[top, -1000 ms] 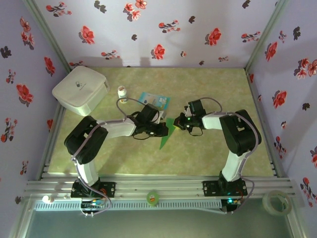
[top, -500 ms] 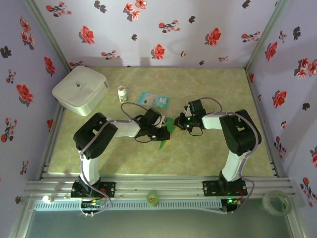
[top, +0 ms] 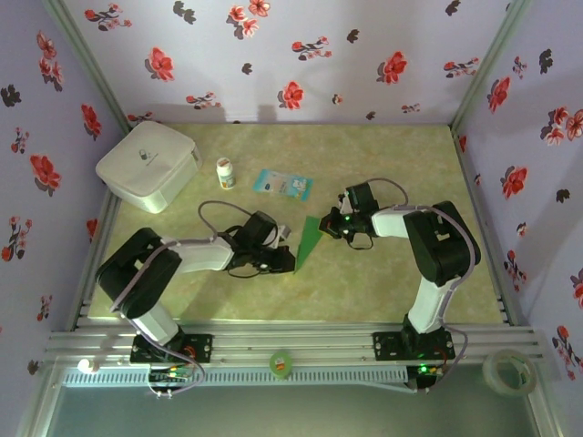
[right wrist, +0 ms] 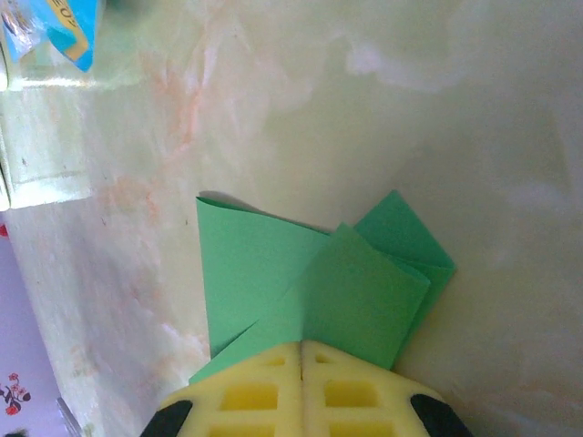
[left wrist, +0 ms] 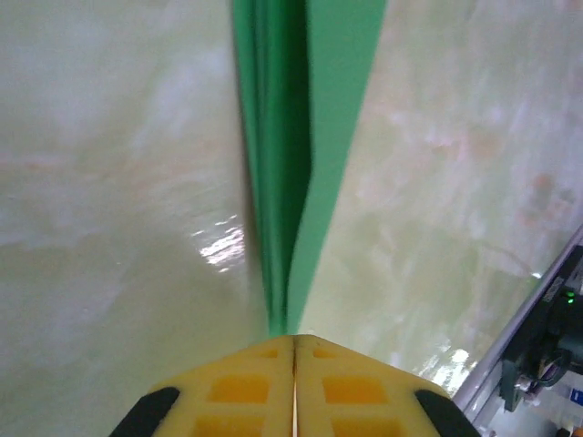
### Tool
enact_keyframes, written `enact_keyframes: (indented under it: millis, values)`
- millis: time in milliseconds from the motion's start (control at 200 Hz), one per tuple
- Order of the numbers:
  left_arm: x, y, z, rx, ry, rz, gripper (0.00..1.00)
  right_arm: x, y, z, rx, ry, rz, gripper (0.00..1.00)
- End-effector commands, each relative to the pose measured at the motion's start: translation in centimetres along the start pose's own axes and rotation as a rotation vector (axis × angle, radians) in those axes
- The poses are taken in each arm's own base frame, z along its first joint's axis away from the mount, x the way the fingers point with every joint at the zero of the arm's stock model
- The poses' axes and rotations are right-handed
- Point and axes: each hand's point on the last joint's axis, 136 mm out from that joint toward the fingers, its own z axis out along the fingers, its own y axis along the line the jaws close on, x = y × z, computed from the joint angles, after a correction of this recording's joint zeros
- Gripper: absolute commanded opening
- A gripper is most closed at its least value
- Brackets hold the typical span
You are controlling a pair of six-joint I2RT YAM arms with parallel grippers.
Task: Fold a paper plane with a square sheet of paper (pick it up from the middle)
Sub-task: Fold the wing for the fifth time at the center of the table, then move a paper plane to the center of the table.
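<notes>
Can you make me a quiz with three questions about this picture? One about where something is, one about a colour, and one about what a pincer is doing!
1. Where is the white box? A back left; B back right; C front middle.
2. What colour is the paper? A red; B green; C blue.
3. The right pincer is: A wide open; B shut; C holding a cup.
Answers: 1 A, it sits back left seen from above. 2 B, it is bright green. 3 B, it is closed with no gap.
</notes>
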Motion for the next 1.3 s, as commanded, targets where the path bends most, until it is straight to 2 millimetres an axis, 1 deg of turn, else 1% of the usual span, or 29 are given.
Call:
enact_keyframes:
  millis: [0,65,120,165,235,330,505,705,880,1100,1295]
  values:
    - [-3.2,-0.5,-1.4,-0.007,-0.104,-0.022,0.14,-0.5,2.5,-1.3,-0.047,-0.017,-0.055,0.09]
    - [-4.8,-0.1,-1.6,-0.014,-0.129,-0.045,0.14,-1.0,3.6,-2.6,-0.059,-0.061,-0.079,0.15]
    - [-5.7,0.2,-1.5,-0.033,-0.134,-0.053,0.15,-1.2,3.9,-3.7,-0.041,-0.095,-0.09,0.2]
    - [-6.3,0.6,-1.2,-0.05,-0.131,-0.059,0.16,-1.2,3.5,-4.4,-0.019,-0.114,-0.086,0.24]
    - [-6.8,0.6,-0.5,-0.056,-0.115,-0.051,0.21,-1.1,3.2,-5.3,-0.01,-0.137,-0.08,0.25]
    - [-7.1,0.3,0.4,-0.045,-0.081,-0.042,0.24,-0.3,2.5,-5.7,0.001,-0.143,-0.06,0.25]
    - [-6.9,0.0,1.4,-0.015,-0.033,-0.014,0.32,1.1,1.4,-5.9,-0.001,-0.142,-0.021,0.26]
    - [-6.1,0.3,2.3,-0.007,0.023,-0.008,0.32,1.9,0.4,-5.8,0.014,-0.129,0.001,0.26]
    - [-5.8,0.6,2.7,-0.018,0.053,-0.004,0.34,2.1,-0.1,-5.4,0.021,-0.119,0.013,0.27]
    - [-5.2,1.1,3.2,-0.037,0.086,0.006,0.34,2.1,0.0,-5.0,0.009,-0.111,0.023,0.27]
    - [-4.8,0.4,3.7,-0.018,0.115,0.029,0.33,2.3,0.0,-4.5,-0.002,-0.1,0.03,0.27]
